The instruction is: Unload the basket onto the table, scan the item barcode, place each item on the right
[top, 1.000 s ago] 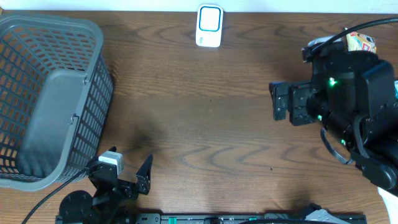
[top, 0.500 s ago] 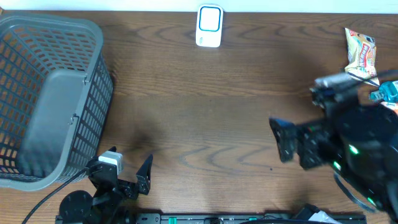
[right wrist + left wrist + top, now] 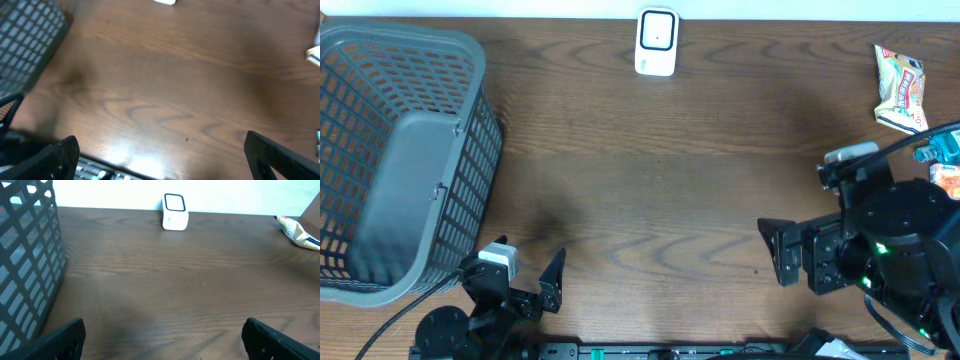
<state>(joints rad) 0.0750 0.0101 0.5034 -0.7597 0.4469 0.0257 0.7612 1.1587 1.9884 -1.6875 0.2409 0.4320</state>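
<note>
A white scanner with a blue-ringed face (image 3: pixel 657 42) stands upright at the far middle of the table, and shows in the left wrist view (image 3: pixel 174 213). The item, a yellow-and-red snack packet (image 3: pixel 901 88), lies flat at the far right (image 3: pixel 297 231). My right gripper (image 3: pixel 773 251) is open and empty near the front right, pointing left, well short of the packet; between its fingers is only bare wood (image 3: pixel 165 160). My left gripper (image 3: pixel 527 272) rests open at the front left, with nothing between its fingers (image 3: pixel 162 345).
A large grey mesh basket (image 3: pixel 470 120) fills the left side of the table. A teal and an orange package (image 3: pixel 942 150) lie at the right edge beside the right arm. The arm mounting rail (image 3: pixel 650 350) runs along the front edge.
The right arm has drawn back from the far right toward the front of the table, uncovering the snack packet. Its jaws stayed open. The left arm has not moved.
</note>
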